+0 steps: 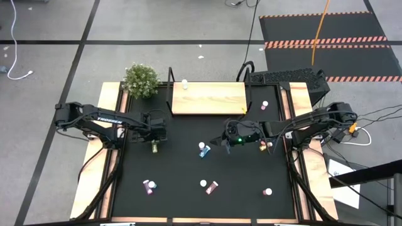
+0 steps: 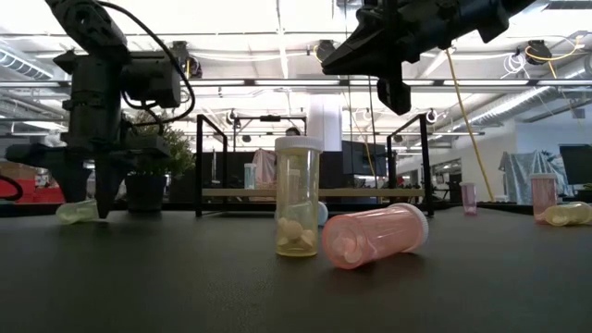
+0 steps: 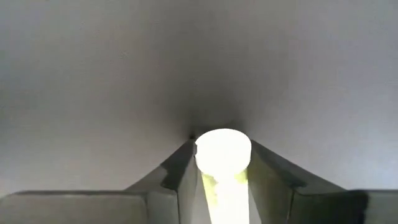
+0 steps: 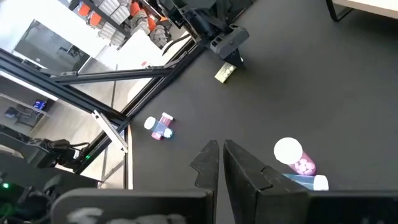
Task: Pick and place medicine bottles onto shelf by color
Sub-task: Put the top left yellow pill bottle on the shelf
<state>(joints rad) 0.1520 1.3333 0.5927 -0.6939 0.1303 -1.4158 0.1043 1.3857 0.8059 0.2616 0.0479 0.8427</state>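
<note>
Left claw (image 1: 154,142) is clamped on a yellow-green bottle (image 1: 154,148) lying on the surface near its left edge, long axis along the fingers. The shelf (image 1: 208,98) lies toward the back edge. Right claw (image 1: 220,140), fingers together, hangs mid-surface.

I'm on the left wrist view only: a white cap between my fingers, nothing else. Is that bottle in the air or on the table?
Observer: On the table. The low view shows the yellow-green bottle lying on its side on the mat, in the left gripper.
Operator: Anything at the shelf?
Observer: One white-capped bottle at the far edge of the shelf, near its left end.
Operator: Where's the right arm?
Observer: The right gripper hangs mid-table, shut and empty, beside a blue bottle.
</note>
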